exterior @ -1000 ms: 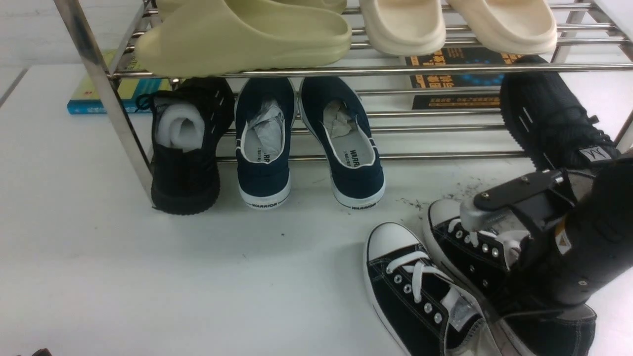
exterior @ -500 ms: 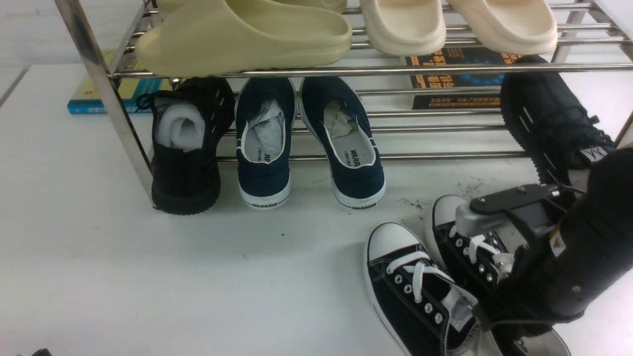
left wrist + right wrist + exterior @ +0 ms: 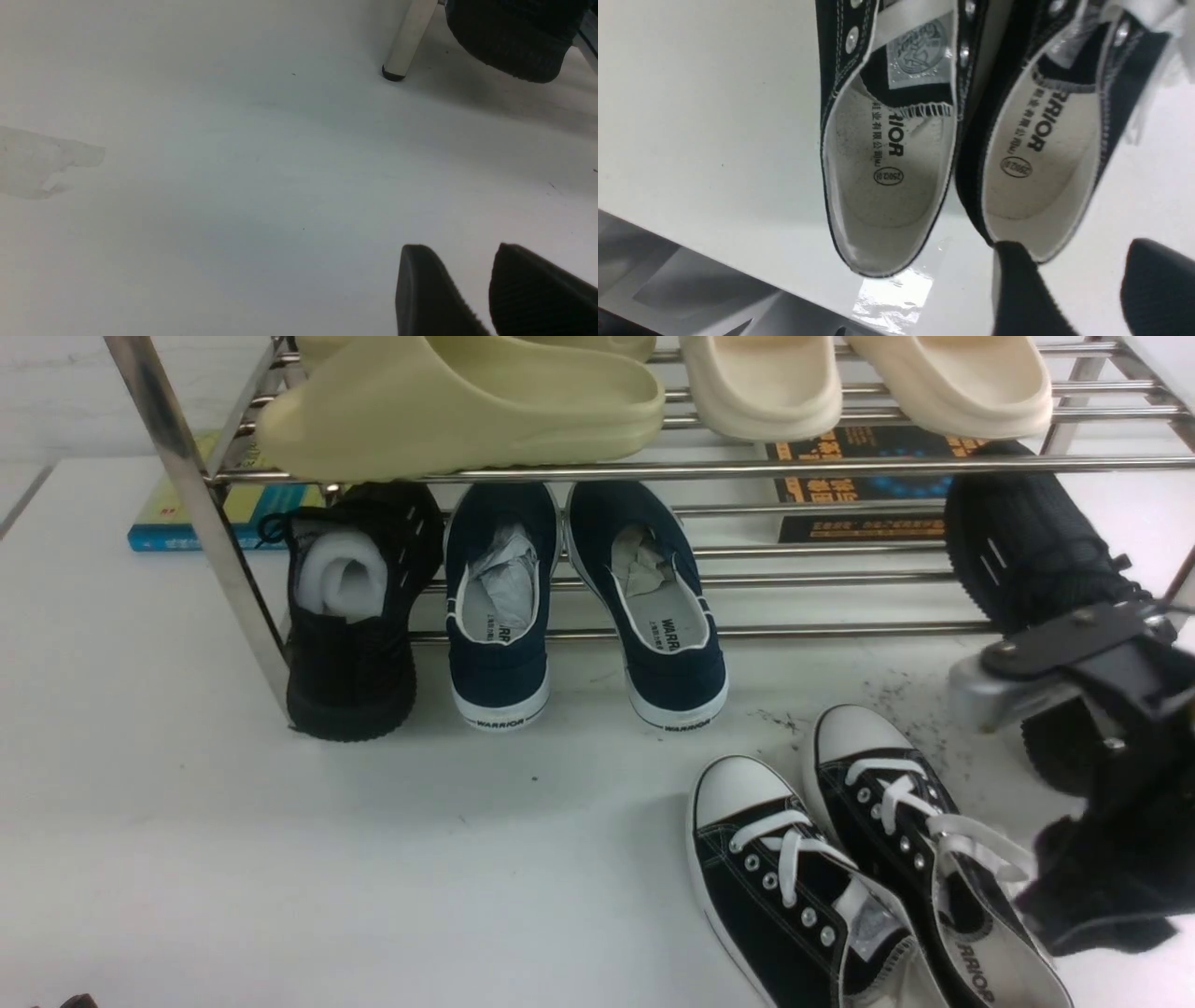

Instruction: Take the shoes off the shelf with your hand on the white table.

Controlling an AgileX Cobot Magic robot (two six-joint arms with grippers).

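Note:
The two black canvas shoes with white laces lie side by side on the white table, toes toward the shelf: the left one and the right one. My right gripper hangs open and empty just right of the right shoe's heel, touching neither shoe. In the right wrist view both shoe openings show, left and right, with the gripper just behind the right heel. My left gripper is open and empty, low over bare table.
The lower tier holds an all-black knit sneaker and two navy slip-ons; another black knit sneaker lies at the right. Foam slides sit on top. Books lie behind. A shelf post stands nearby. The table's front edge is close to the heels.
My right gripper has let go of the right canvas shoe, risen and moved right. The shoe now lies flat beside its mate.

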